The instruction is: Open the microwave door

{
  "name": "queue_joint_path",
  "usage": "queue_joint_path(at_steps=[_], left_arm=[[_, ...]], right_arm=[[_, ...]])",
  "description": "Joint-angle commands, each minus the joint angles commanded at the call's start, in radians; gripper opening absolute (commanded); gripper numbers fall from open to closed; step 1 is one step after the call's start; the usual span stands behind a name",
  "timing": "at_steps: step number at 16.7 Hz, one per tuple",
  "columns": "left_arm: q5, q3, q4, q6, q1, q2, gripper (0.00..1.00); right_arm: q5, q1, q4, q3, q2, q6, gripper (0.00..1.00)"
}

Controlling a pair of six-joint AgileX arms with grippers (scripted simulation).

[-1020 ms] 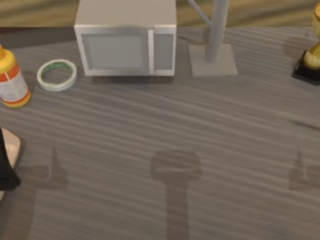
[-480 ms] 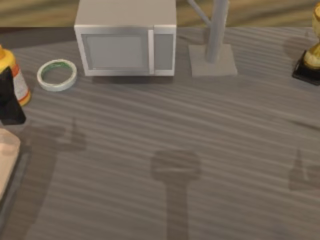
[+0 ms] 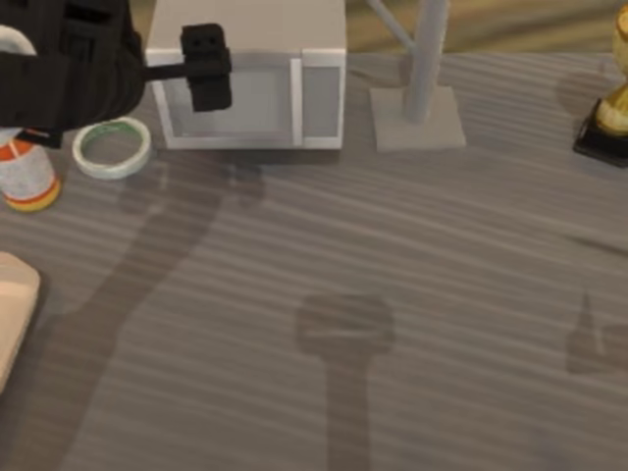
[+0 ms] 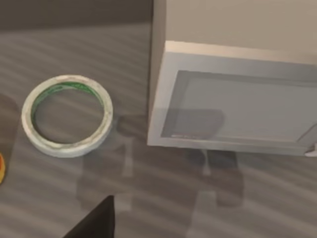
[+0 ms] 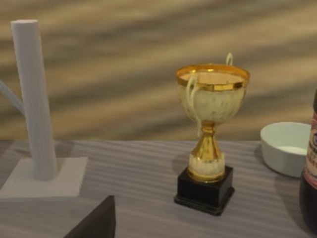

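At the top left of the top view, the left gripper (image 3: 206,67) hangs over the upper left corner of the door (image 3: 228,101); whether its fingers are apart or closed cannot be told, and nothing is seen held. Its black arm runs off toward the left edge, above the tape roll (image 3: 112,146) and bottle (image 3: 25,167). The door lies flat and shut against the front of the microwave (image 3: 250,29), which stands at the far middle-left of the tabletop (image 3: 392,255). Just beside the microwave on its right is a pole stand (image 3: 420,108); a trophy (image 3: 608,113) stands at the far right edge. The right gripper is outside the top view; its wrist view faces the trophy.
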Motion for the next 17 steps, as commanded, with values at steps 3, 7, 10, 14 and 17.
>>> queue_joint_path(at_steps=[3,7,10,14,17], left_arm=[[-0.046,0.206,-0.07,-0.064,-0.076,0.264,1.0],[-0.089,0.416,-0.129,-0.13,-0.15,0.498,1.0],[-0.106,0.5,-0.147,-0.155,-0.178,0.584,1.0],[-0.108,0.509,-0.149,-0.158,-0.181,0.593,1.0],[-0.103,0.519,-0.137,-0.151,-0.173,0.608,1.0]], right_arm=[[0.0,0.0,0.0,0.0,0.0,0.0,1.0],[0.0,0.0,0.0,0.0,0.0,0.0,1.0],[0.0,0.0,0.0,0.0,0.0,0.0,1.0],[0.0,0.0,0.0,0.0,0.0,0.0,1.0],[0.0,0.0,0.0,0.0,0.0,0.0,1.0]])
